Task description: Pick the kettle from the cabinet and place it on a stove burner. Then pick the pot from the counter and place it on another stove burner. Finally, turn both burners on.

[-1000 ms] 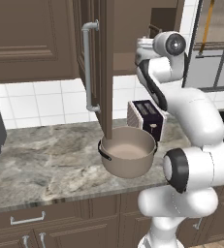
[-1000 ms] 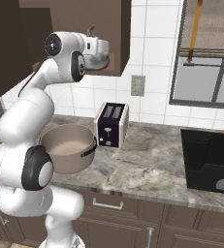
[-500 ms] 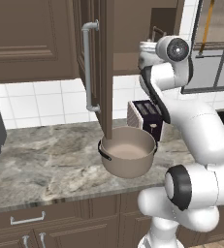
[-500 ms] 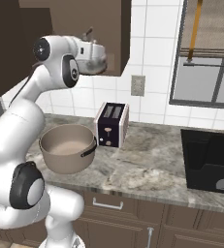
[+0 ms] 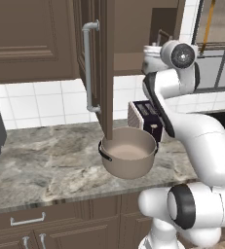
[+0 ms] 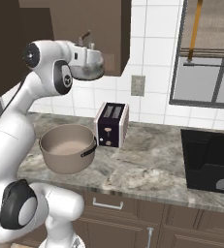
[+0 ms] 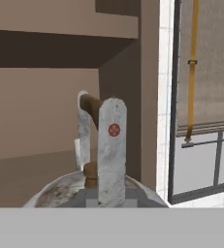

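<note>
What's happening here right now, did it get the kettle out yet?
The arm's tool is shut on the kettle's arched handle and holds it in the air just in front of the open cabinet, above the counter. The pot sits on the counter beside the toaster. The stove lies off to the right, with nothing on the part in view.

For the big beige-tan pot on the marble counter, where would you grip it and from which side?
Judging by its shape, grip the large round beige-tan metal pot at the rim, coming from straight above. It sits upright with its mouth open, so one of the fingers could go inside the wall and one outside. Its small black side handle lies close to the wall, a harder target. The open dark wooden cabinet door hangs over its far edge, so take the near rim.
</note>
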